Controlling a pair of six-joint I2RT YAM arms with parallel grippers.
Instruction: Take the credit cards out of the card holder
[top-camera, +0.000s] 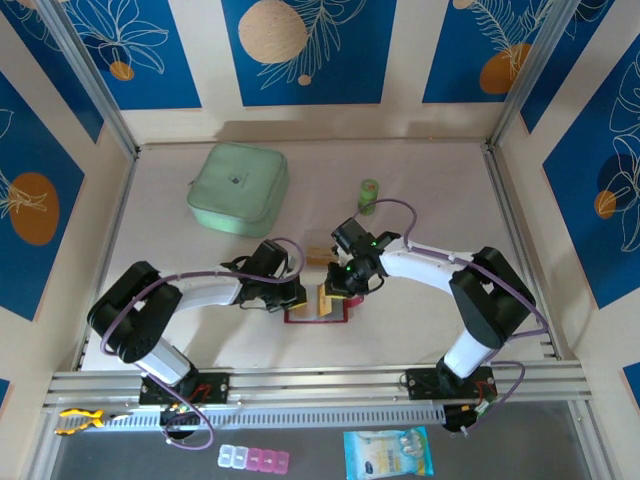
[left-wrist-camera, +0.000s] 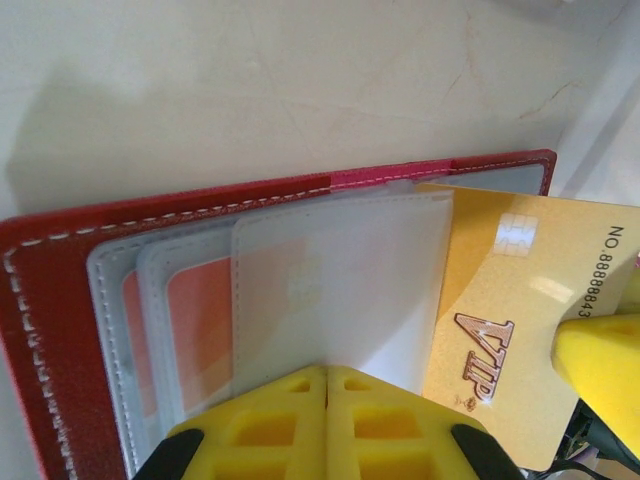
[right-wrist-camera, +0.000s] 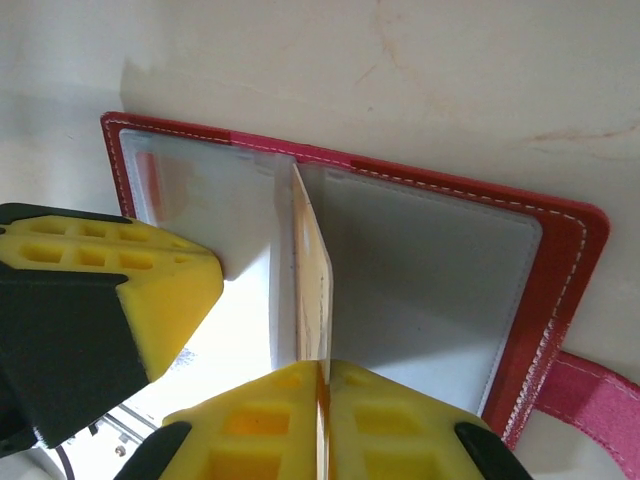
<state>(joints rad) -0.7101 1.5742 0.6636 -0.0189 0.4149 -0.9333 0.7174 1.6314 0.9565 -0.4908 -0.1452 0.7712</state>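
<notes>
Closest to my left wrist lens sat my left gripper, its yellow fingers pressed together on the lower edge of a clear pocket leaf. That leaf belonged to the card holder, which lay open and flat on the table, red cover down, just ahead of my two arms. Behind the leaf, further pockets held orange cards, not yet out. To the right, the gold card stuck out most of its length past the pocket mouth. My right gripper straddled its near edge, fingers slightly open around the thin plastic.

The risks, as I judged them: my right fingers sat only loosely around the gold card's edge, so a pull at an angle could have let it slip or twist free. If the card's last corner caught in the sleeve, the pull would have passed to the whole holder. My left pinch held a thin, slick leaf rather than the cover, so the holder might have slid or lifted. The leaf might also have creased or torn at its stitching.
</notes>
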